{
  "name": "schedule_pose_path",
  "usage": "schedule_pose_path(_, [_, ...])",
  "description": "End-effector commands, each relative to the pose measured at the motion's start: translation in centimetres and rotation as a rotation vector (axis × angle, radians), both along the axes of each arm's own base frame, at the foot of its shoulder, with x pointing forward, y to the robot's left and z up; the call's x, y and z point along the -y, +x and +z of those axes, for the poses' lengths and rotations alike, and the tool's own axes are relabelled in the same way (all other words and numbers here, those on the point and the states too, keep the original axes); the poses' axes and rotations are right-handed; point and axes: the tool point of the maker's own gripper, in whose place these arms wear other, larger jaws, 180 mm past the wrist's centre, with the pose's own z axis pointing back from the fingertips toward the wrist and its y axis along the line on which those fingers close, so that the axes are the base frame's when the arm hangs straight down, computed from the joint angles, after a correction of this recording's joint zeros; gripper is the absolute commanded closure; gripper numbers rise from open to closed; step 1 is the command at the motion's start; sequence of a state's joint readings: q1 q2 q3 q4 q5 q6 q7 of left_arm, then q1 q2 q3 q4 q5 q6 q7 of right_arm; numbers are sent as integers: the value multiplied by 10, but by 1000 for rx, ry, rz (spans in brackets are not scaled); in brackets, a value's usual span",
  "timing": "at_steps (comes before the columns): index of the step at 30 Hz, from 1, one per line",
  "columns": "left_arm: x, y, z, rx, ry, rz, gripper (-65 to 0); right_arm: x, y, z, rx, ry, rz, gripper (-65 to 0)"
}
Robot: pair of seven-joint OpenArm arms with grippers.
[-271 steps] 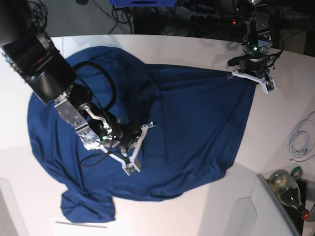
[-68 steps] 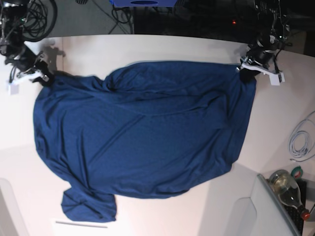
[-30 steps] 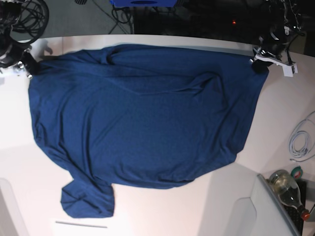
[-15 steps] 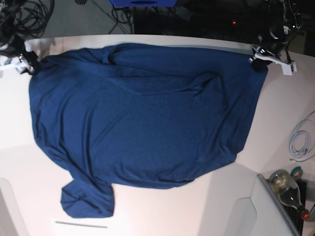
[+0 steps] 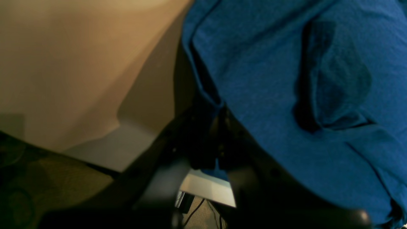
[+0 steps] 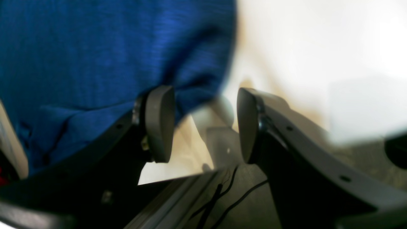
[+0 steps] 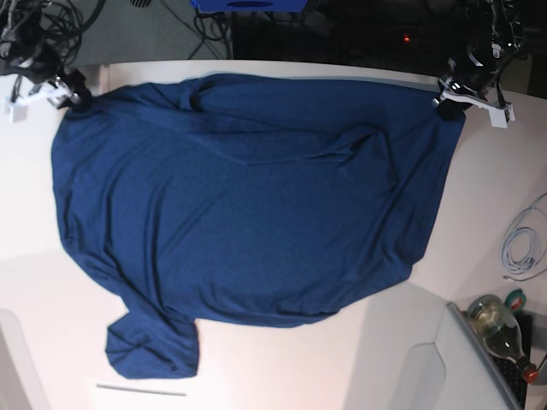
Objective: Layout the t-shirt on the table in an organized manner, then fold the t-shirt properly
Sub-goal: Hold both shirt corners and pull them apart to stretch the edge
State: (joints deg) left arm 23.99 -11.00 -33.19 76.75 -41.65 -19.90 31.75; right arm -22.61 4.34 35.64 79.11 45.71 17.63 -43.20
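Observation:
The dark navy t-shirt [image 7: 248,196] lies spread across the white table [image 7: 479,222], with one sleeve bunched at the near left [image 7: 154,350] and a fold ridge across its upper middle. My left gripper [image 7: 451,96] is at the far right corner, shut on the shirt's edge; in the left wrist view its dark fingers [image 5: 219,133] pinch the blue cloth [image 5: 286,79]. My right gripper [image 7: 67,92] stands open at the far left corner. In the right wrist view, the gap of the right gripper [image 6: 203,127] holds nothing, and the shirt's corner [image 6: 95,47] lies just past the tips.
A white cable [image 7: 521,248] lies coiled at the table's right edge. A bottle [image 7: 500,329] stands beside the grey panel [image 7: 419,367] at the near right. Dark cables [image 7: 51,26] hang beyond the far left edge. A thin white strip [image 7: 141,390] lies near the front.
My right gripper has opened, let go of the shirt's far left corner, and moved far outward and slightly down. The shirt and the left gripper have shifted.

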Motion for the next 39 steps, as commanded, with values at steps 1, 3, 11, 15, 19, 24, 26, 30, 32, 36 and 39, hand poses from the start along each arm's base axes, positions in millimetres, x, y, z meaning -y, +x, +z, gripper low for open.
schedule_pose_path(1, [-7,6,9,34,20,-4,0,-6,2,2,6,7,35,-299])
schedule_pose_path(3, [-7,6,10,35,20,-5,0,-16,6,0,9,20,53,-290])
schedule_pose_path(11, [-7,3,9,28,20,-5,0,-15,5,2,12,21,49,-5])
schedule_pose_path(15, [-7,2,8,27,20,-3,0,-15,7,3,16,18,52,0])
schedule_pose_path(19, [-8,2,9,27,21,-2,-140,-14,7,3,15,17,55,0])
schedule_pose_path(24, [-7,3,8,28,20,-3,-247,-13,6,3,13,16,55,0])
schedule_pose_path(26, [-8,1,5,19,14,4,-248,-12,5,3,11,14,56,0])
schedule_pose_path(30, [-10,-6,-3,-4,4,22,-252,-13,5,3,10,15,56,0])
schedule_pose_path(32, [-10,-9,-4,-11,4,22,-252,-14,5,3,10,16,59,0])
schedule_pose_path(36, [-10,-9,-4,-11,4,22,-252,-14,5,2,9,16,61,0])
schedule_pose_path(39, [-11,-10,-4,-12,4,24,-245,-14,5,2,9,16,61,0])
